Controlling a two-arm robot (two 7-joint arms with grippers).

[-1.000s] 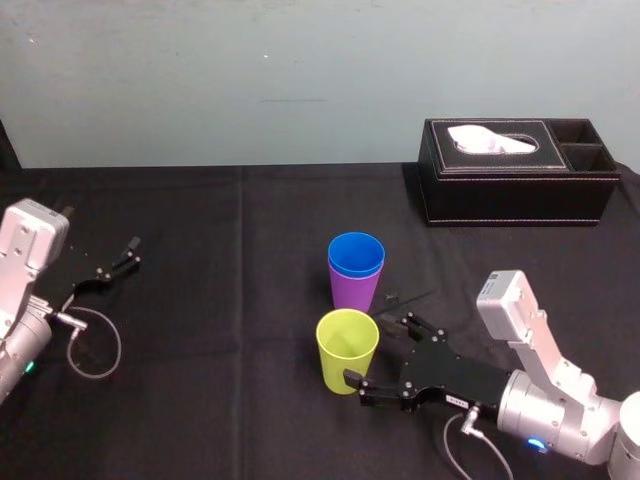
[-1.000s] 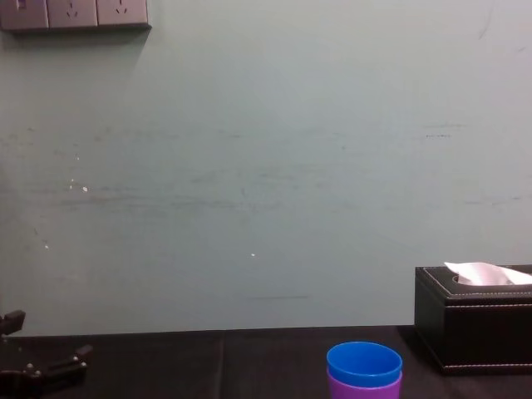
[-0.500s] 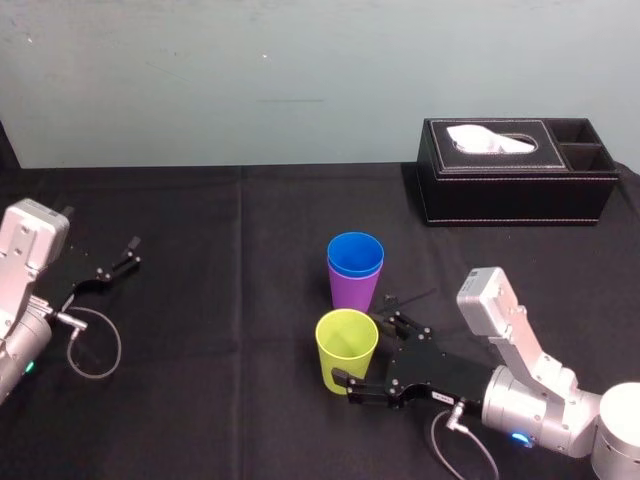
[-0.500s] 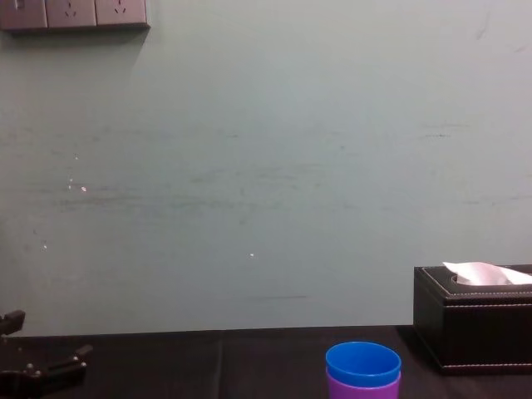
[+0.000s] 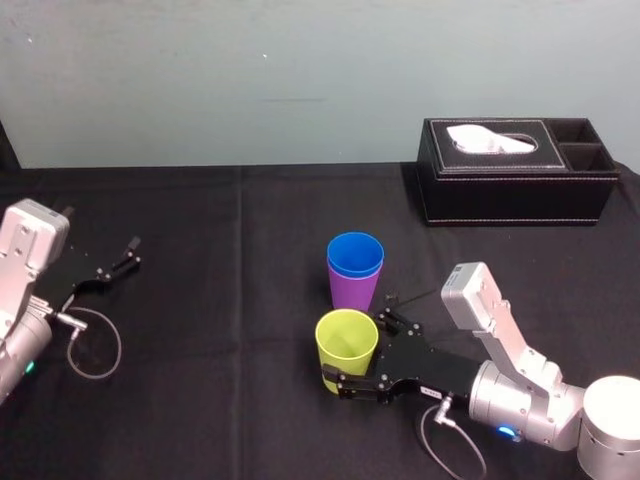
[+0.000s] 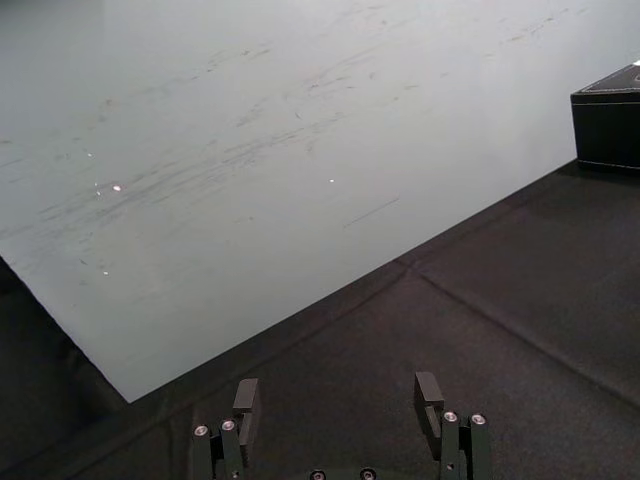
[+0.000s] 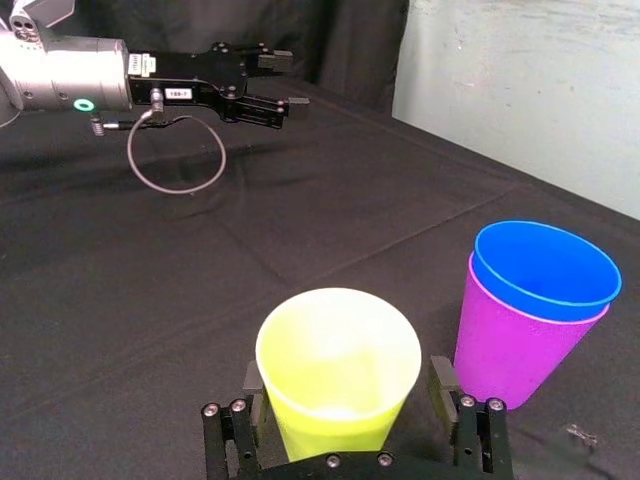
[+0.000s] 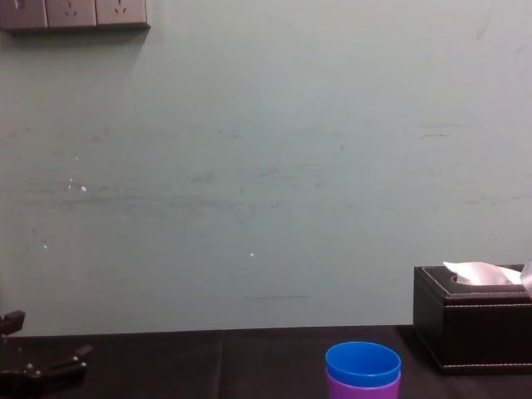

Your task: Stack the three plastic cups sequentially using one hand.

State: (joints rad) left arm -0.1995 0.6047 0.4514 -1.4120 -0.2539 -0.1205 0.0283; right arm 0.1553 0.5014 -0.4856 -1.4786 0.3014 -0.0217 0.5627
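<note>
The yellow-green cup (image 5: 347,345) (image 7: 338,365) stands upright near the table's front middle. My right gripper (image 5: 362,352) (image 7: 347,385) is open, with one finger on each side of the cup's lower body and a thin gap at both. Just behind it stands the purple cup (image 5: 354,290) (image 7: 510,350) (image 8: 362,389) with the blue cup (image 5: 355,253) (image 7: 545,262) (image 8: 362,363) nested inside. My left gripper (image 5: 128,255) (image 6: 337,395) (image 7: 285,80) rests open at the far left, holding nothing.
A black tissue box (image 5: 515,170) (image 8: 474,328) stands at the back right by the wall. A black cloth (image 5: 230,300) covers the table. A cable loop (image 5: 95,345) lies beside the left arm.
My right gripper has slid left toward the yellow-green cup, and its fingers now straddle the cup. The cups and the left arm have not moved.
</note>
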